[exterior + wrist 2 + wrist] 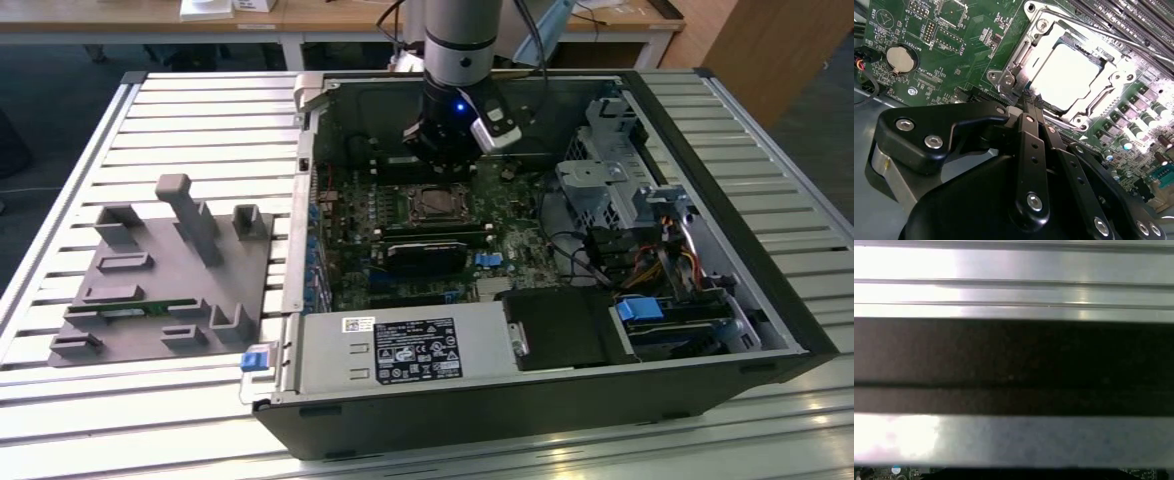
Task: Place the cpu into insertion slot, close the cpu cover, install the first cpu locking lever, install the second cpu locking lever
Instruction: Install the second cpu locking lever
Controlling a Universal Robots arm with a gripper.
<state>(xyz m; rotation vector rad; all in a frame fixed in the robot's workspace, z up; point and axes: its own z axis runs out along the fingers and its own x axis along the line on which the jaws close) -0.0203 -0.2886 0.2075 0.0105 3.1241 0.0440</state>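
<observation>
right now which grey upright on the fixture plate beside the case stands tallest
The slanted post near the middle of the grey fixture plate on the exterior view's left. It rises well above the short blocks around it, such as the block nearest the case.

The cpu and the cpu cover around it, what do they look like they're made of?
The cpu shows a pale, flat face that reflects the light brightly, so it looks like smooth bare metal. The cpu cover looks like thin stamped steel with a shiny silver finish, judging by its glinting edges and round fasteners; the exact alloy can't be told.
</observation>
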